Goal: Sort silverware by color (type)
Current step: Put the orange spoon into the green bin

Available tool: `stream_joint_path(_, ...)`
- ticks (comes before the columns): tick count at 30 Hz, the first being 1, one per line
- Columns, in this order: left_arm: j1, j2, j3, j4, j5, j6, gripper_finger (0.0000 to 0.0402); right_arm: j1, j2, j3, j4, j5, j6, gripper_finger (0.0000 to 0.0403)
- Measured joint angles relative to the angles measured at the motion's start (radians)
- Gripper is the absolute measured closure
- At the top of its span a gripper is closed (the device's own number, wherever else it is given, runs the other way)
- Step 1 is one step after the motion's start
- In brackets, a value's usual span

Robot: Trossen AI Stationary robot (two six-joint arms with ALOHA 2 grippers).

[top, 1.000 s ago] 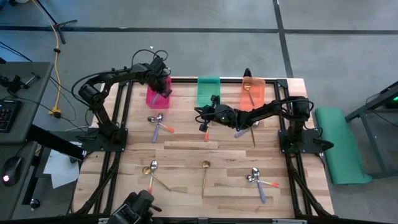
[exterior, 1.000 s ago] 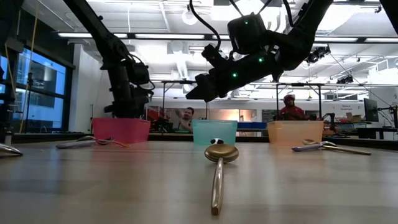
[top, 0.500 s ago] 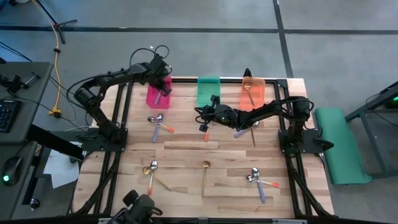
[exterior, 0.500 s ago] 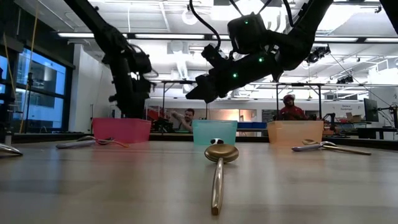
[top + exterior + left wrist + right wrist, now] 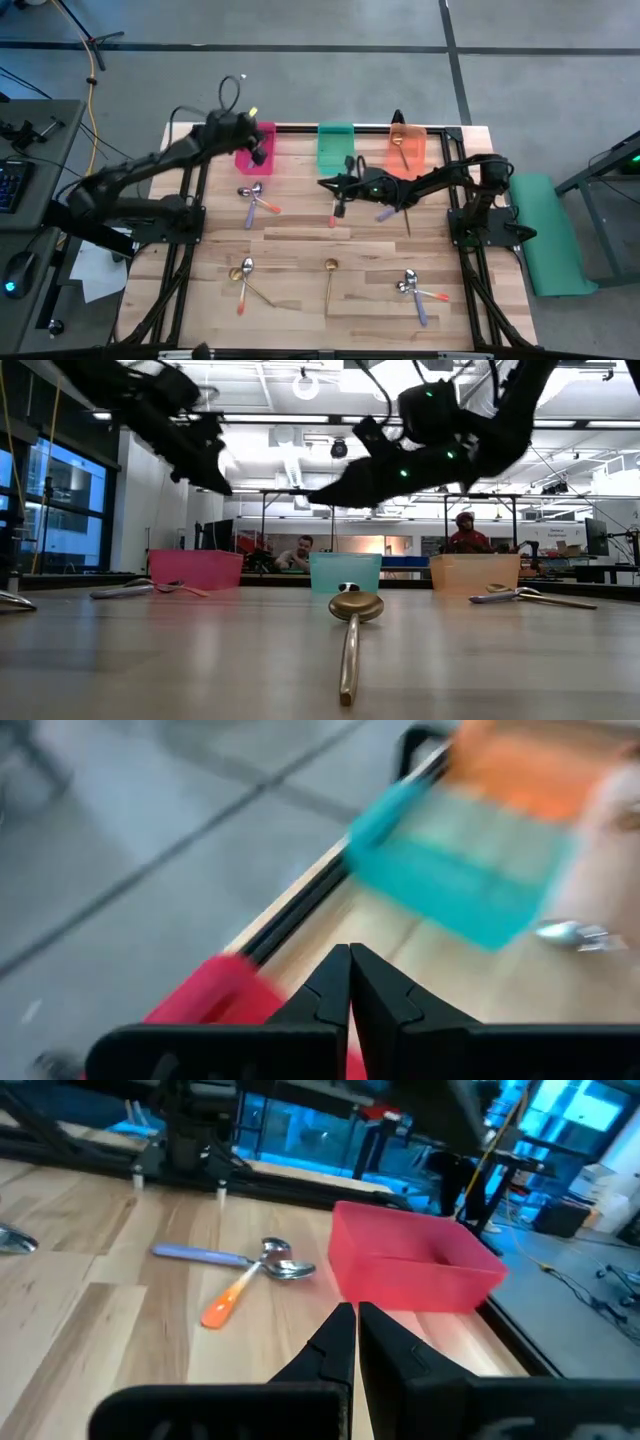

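Spoons lie scattered on the wooden table: a purple-handled and an orange-handled one crossed (image 5: 255, 197), also seen in the right wrist view (image 5: 262, 1264), a gold and orange pair (image 5: 243, 276), a single gold spoon (image 5: 330, 275), another pair (image 5: 414, 288), and a purple (image 5: 386, 212) and a gold one (image 5: 407, 214) under my right arm. A gold spoon lies in the orange bin (image 5: 408, 150). My left gripper (image 5: 259, 155) hangs shut above the red bin (image 5: 262, 133), holding nothing. My right gripper (image 5: 322, 182) is shut and empty, raised in front of the teal bin (image 5: 336, 146).
The red, teal and orange bins stand in a row along the far edge. An orange-tipped spoon (image 5: 333, 218) lies on the table below my right gripper. Bare wood lies in the table's middle (image 5: 300, 235). People sit in the room beyond the table.
My left gripper has risen out of the red bin, tipping from steeply downward toward level. My right gripper has tipped a little toward level and shifted slightly toward the right edge.
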Motion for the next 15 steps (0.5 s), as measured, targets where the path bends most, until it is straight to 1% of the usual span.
stream_joint_path(3, -0.081, -0.112, -0.135, 0.139, 0.028, -0.025, 0.0401, 0.013, -0.053, -0.066, 0.017, 0.007, 0.029, 0.0403)
stream_joint_path(4, -0.109, -0.144, -0.176, 0.175, 0.042, -0.025, 0.0401, 0.025, -0.083, -0.087, -0.004, 0.014, 0.038, 0.0403)
stream_joint_path(6, -0.161, -0.203, -0.254, 0.251, 0.071, -0.017, 0.0401, 0.054, -0.156, -0.126, -0.090, 0.063, 0.059, 0.0403)
stream_joint_path(9, -0.230, -0.257, -0.354, 0.395, 0.102, -0.009, 0.0401, 0.112, -0.290, -0.151, -0.335, 0.184, 0.121, 0.0403)
stream_joint_path(11, -0.270, -0.275, -0.409, 0.481, 0.128, -0.021, 0.0401, 0.156, -0.379, -0.151, -0.524, 0.248, 0.204, 0.0403)
stream_joint_path(13, -0.312, -0.279, -0.453, 0.556, 0.138, -0.033, 0.0401, 0.205, -0.452, -0.139, -0.719, 0.285, 0.307, 0.0403)
stream_joint_path(15, -0.353, -0.277, -0.488, 0.594, 0.145, -0.035, 0.0401, 0.257, -0.513, -0.122, -0.879, 0.305, 0.409, 0.0403)
